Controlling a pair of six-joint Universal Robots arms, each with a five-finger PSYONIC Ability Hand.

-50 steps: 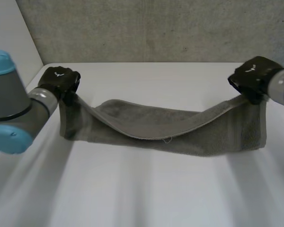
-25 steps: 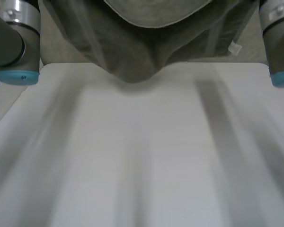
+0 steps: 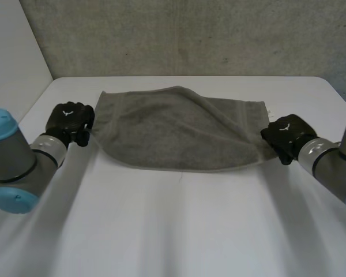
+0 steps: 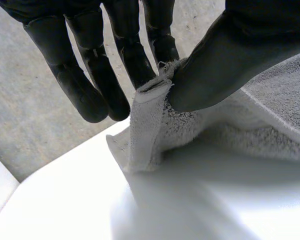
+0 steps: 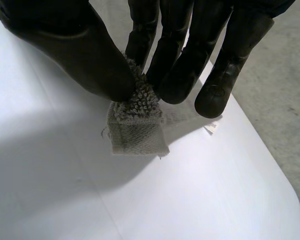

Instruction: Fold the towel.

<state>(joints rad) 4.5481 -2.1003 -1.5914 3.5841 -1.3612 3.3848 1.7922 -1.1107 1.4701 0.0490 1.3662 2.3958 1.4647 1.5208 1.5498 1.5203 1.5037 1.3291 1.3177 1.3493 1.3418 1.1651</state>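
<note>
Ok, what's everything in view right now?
towel: 1, grey, lying on the far half of the table between the two hands, partly folded over itself
label: 1, white, at the towel's far right corner
table: 1, white, under everything
wall: 1, grey, behind the table
left hand: 1, black, pinching the towel's left end
right hand: 1, black, pinching the towel's near right corner

L hand (image 3: 71,122) & R hand (image 3: 285,137) low, wide apart, each thumb+fingers pinching a towel (image 3: 173,130) corner.
</note>
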